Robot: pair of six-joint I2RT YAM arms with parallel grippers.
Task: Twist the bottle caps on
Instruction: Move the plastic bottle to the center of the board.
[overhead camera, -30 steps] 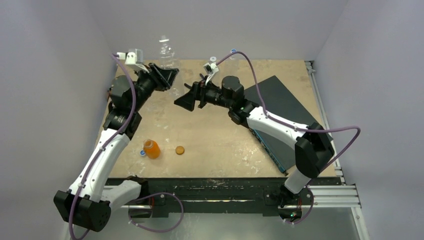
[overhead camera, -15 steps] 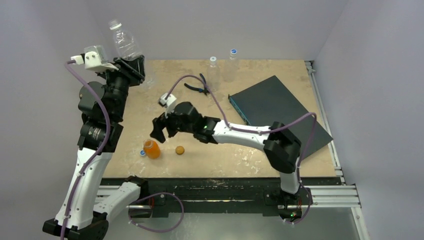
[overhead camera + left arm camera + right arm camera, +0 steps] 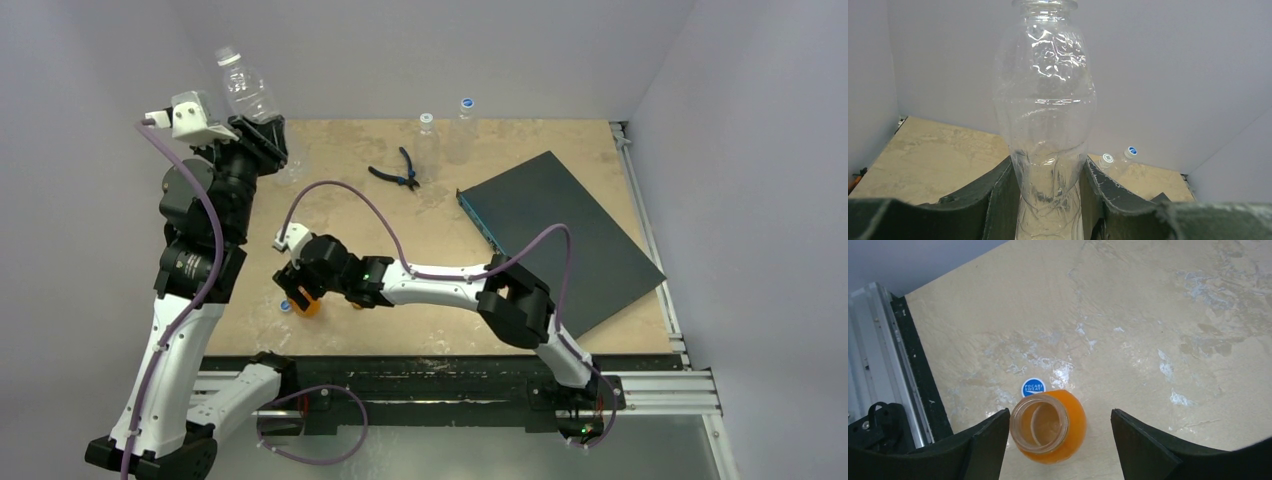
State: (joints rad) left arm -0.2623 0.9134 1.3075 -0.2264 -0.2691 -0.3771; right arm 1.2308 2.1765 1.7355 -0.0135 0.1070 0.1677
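Right jaws straddled the open orange bottle [image 3: 1053, 427]; left jaws held the clear bottle [image 3: 1045, 100] up.
Two clear bottles at the back of the table [image 3: 330, 210] looked capped, one whitish [image 3: 426, 118] and one blue [image 3: 467, 102]. The orange bottle stood near the table's front edge, mouth bare, with a blue cap [image 3: 1033, 388] lying just beside it. The held clear bottle was also uncapped, so two caps seemed left to do. Left jaws were clamped on its lower body, high over the far-left corner. Right jaws stood apart either side of the orange bottle, not touching it. Against a second earlier, the right arm had swung from mid-table to this bottle and the left had lifted its bottle.
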